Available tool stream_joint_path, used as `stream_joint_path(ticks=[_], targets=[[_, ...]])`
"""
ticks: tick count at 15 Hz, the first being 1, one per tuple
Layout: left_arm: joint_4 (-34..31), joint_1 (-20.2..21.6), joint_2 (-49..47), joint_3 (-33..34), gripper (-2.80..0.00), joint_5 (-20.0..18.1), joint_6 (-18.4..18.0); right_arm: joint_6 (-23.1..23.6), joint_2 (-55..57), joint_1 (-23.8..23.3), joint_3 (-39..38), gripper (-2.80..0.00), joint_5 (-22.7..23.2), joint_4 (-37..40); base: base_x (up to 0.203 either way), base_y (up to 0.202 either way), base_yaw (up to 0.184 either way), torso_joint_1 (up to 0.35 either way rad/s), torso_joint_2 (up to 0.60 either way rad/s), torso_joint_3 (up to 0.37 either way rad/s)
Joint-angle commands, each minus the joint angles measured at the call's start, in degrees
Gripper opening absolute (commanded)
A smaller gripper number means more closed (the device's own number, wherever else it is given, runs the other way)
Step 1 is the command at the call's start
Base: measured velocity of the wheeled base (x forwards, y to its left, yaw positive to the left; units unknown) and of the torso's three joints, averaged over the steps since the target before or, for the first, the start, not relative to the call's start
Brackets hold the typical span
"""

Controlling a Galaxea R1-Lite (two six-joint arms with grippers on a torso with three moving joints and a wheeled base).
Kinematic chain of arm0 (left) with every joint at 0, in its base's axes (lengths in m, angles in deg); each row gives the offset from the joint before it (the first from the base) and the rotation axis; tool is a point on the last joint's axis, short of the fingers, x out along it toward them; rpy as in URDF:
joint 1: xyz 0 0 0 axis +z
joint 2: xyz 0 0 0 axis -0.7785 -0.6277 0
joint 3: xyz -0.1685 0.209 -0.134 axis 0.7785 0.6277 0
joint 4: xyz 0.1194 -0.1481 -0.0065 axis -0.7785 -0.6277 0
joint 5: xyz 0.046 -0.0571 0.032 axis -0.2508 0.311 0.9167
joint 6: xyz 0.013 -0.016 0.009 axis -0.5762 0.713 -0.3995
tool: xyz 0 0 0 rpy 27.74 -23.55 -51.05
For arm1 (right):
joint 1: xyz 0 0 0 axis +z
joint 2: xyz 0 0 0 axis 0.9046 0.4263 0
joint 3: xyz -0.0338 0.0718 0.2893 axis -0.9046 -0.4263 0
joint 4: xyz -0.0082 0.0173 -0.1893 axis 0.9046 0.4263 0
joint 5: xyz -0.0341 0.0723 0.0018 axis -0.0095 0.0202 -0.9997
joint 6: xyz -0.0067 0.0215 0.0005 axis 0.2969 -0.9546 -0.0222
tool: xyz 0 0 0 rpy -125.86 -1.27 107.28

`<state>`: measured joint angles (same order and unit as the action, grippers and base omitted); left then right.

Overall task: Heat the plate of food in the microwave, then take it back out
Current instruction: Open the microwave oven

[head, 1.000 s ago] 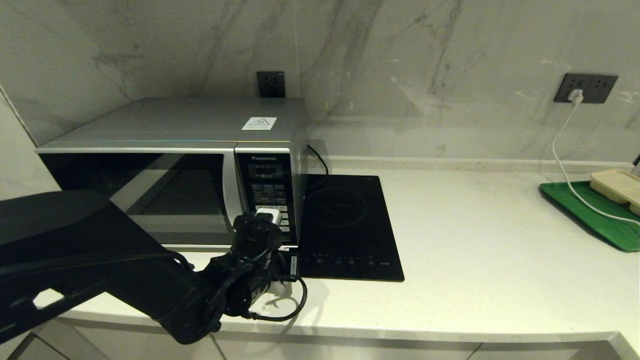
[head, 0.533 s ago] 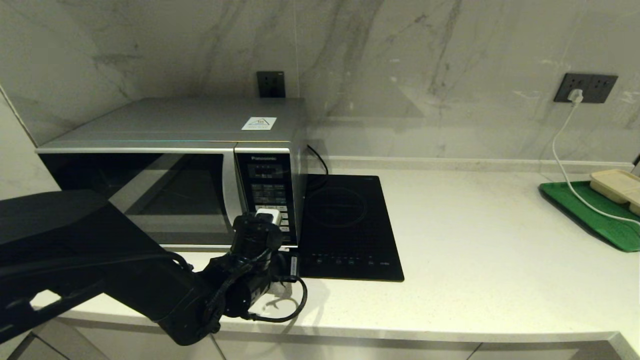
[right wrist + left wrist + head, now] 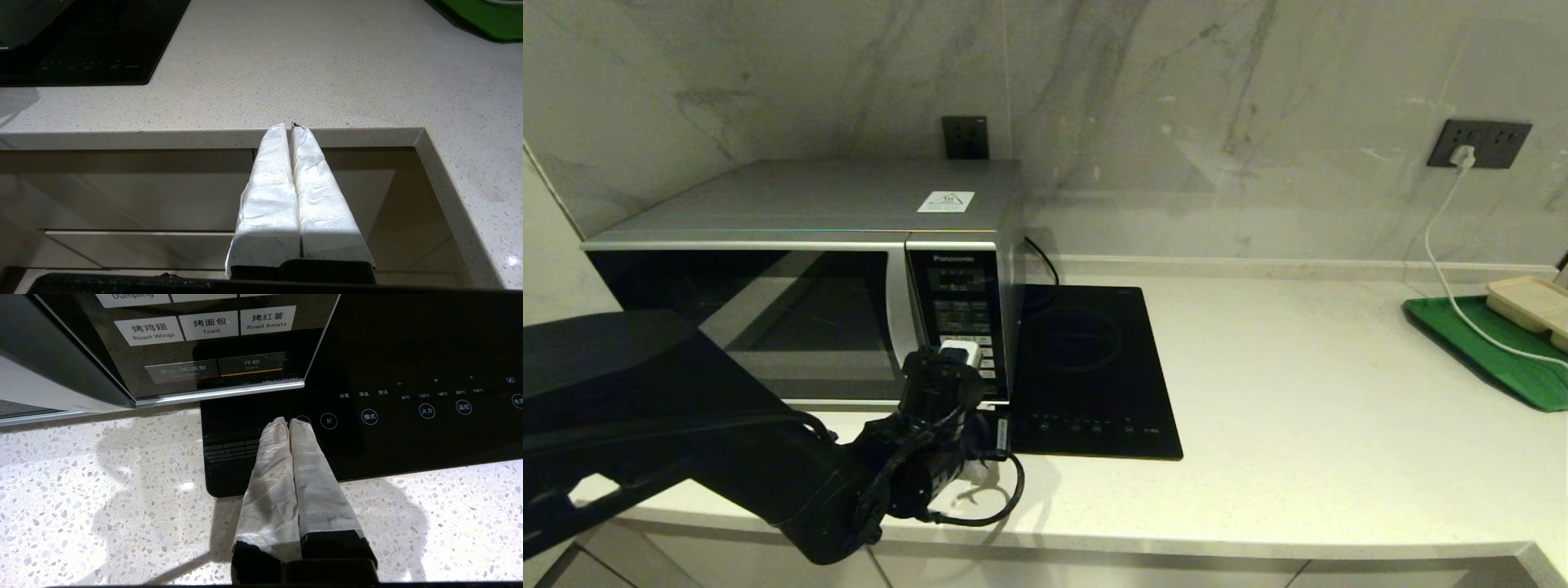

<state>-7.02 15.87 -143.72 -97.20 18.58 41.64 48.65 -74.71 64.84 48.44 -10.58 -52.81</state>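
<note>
- Along the pale speckled countertop [image 3: 1298, 425] we are seeing the microwave [image 3: 833, 269] standing at the left against the marble wall, its dark glass door closed and a small white triangle sticker [image 3: 946, 201] lying on its top.
- Just beside its right flank, the flat black induction cooktop [image 3: 1086, 367] is lying on the counter, touching or nearly touching the microwave's lower corner.
- Far off at the right edge, a green tray [image 3: 1486, 351] is carrying a beige container [image 3: 1531, 302], and a white cable [image 3: 1445, 245] is running from a dark wall socket [image 3: 1478, 144] down across them.
- We are not finding the plate of food in any view; the dark door is hiding whatever sits inside.
- Our left gripper [image 3: 289, 421] is hovering low in front of the keypad panel [image 3: 212, 343], just under the Start key [image 3: 251, 364], with its tips over the near corner of the cooktop.
- Its white-wrapped fingers [image 3: 273, 473] are pressing together, holding nothing.
- Our right gripper [image 3: 288, 125] is hanging off the front of the counter edge, well away from the microwave, its wrapped fingers likewise pressed together and empty.
</note>
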Motion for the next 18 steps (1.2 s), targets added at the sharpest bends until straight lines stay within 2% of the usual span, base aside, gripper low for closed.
stream_joint_path(ticks=[1,10,18], targets=[[0.2,0.0,0.2,0.1,-2.80,0.1,0.1,0.0,0.0,0.0,0.0,-2.80,0.0,0.1,0.000,0.000,0.000,0.000,0.00,0.000],[0.2,0.0,1.4,0.1,-2.80,0.2,0.0,0.0,0.0,0.0,0.0,-2.80,0.0,0.1,0.000,0.000,0.000,0.000,0.00,0.000],[0.3,1.7,1.5,0.1,-2.80,1.0,0.0,0.0,0.0,0.0,0.0,-2.80,0.0,0.1,0.000,0.000,0.000,0.000,0.00,0.000]])
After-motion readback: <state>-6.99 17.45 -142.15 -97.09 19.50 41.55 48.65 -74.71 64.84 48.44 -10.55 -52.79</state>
